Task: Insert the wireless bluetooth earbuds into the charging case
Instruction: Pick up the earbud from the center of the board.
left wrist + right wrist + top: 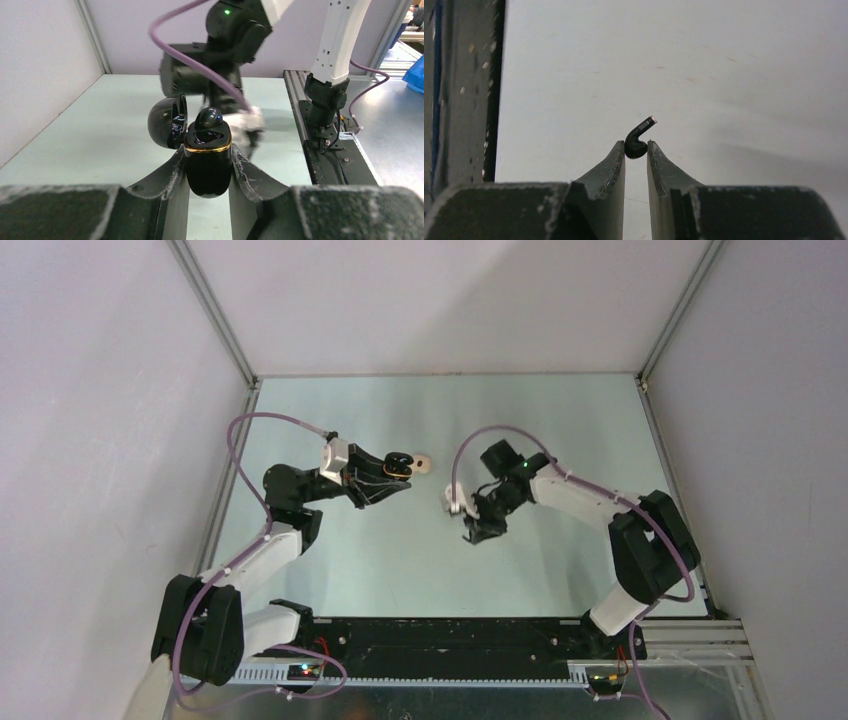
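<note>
My left gripper (207, 150) is shut on the black charging case (207, 170), which has a gold rim and stands upright between the fingers. Its lid (167, 121) is swung open to the left. One black earbud (209, 117) sits in the case's top, its round head sticking up. In the top view the case (398, 460) is held at mid-table left. My right gripper (636, 146) is shut on a second black earbud (638, 142), pinched at the fingertips with its stem pointing up and right. That gripper (478, 532) hangs to the right of the case.
A small pale beige object (424, 464) lies on the table just right of the held case. The right arm's wrist (220, 50) fills the space close behind the case. Metal frame posts (212, 315) and grey walls border the pale green table (560, 420).
</note>
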`<state>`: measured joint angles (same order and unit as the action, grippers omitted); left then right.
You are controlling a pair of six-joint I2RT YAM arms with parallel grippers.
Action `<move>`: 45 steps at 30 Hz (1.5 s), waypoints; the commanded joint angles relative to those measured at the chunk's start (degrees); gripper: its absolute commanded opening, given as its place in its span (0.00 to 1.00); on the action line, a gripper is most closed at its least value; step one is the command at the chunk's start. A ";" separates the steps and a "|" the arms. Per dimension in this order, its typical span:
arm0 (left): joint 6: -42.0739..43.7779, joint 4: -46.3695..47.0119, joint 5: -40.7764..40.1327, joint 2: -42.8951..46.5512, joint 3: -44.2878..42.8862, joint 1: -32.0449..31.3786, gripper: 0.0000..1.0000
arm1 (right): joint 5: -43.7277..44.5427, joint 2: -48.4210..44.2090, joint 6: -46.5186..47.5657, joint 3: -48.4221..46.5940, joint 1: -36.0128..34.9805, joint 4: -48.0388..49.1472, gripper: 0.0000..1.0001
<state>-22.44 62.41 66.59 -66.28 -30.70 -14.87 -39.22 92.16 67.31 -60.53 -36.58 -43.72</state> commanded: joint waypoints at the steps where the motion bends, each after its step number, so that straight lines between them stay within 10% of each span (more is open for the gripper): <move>1: 0.70 1.17 -1.43 0.94 0.28 -0.24 0.10 | -3.45 4.44 -24.61 -7.12 5.41 4.04 0.19; 17: 2.37 -0.72 -1.76 1.80 0.38 -0.26 0.11 | 22.43 18.79 -61.15 -17.24 8.88 8.51 0.35; 26: 2.64 -1.21 -1.64 2.08 0.29 -0.27 0.11 | 15.57 14.73 -51.16 -17.21 8.61 6.95 0.46; 45: 3.09 -1.68 -1.55 2.36 0.11 -0.53 0.11 | 37.99 18.34 -41.81 -17.21 6.83 12.38 0.43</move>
<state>-20.91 59.51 66.08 -65.45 -30.70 -15.00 -3.18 109.89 24.08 -75.90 -28.12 -31.18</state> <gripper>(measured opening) 0.327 0.431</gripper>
